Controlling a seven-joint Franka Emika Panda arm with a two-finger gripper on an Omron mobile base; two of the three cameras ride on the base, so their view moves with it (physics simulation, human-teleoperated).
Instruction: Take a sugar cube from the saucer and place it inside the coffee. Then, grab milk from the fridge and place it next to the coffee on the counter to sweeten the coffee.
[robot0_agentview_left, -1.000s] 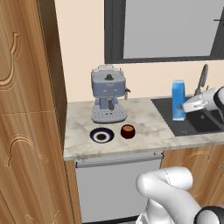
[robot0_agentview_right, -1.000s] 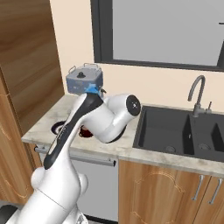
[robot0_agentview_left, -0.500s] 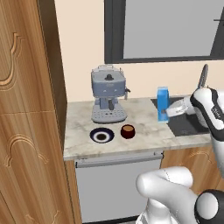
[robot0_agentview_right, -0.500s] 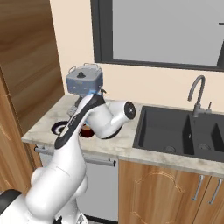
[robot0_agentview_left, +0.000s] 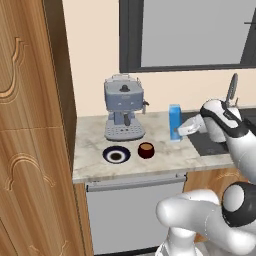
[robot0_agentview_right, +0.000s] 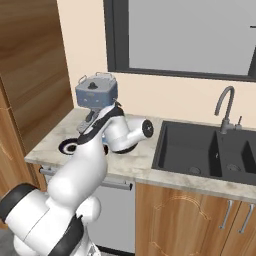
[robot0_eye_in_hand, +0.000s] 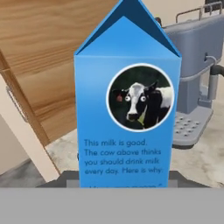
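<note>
Two-finger gripper (robot0_agentview_left: 181, 131) clamped on tall blue gable-top milk carton (robot0_agentview_left: 174, 122), carton upright at right end of beige marble counter (robot0_agentview_left: 165, 156), beside black sink (robot0_agentview_right: 200, 150). Hand view: cow picture on carton (robot0_eye_in_hand: 127, 105) front. Squat dark red-brown coffee cup (robot0_agentview_left: 145, 150) just beside navy-rimmed saucer (robot0_agentview_left: 116, 155), both before grey-blue espresso machine (robot0_agentview_left: 124, 107). Carton well right of cup.

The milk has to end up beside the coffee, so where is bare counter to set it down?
Bare counter lies right of the coffee, up to the dark sink, below where the tool holds the milk. A narrow strip runs along the front edge. Left of the cup it is crowded: the saucer lies beside it and the espresso machine stands behind.
</note>
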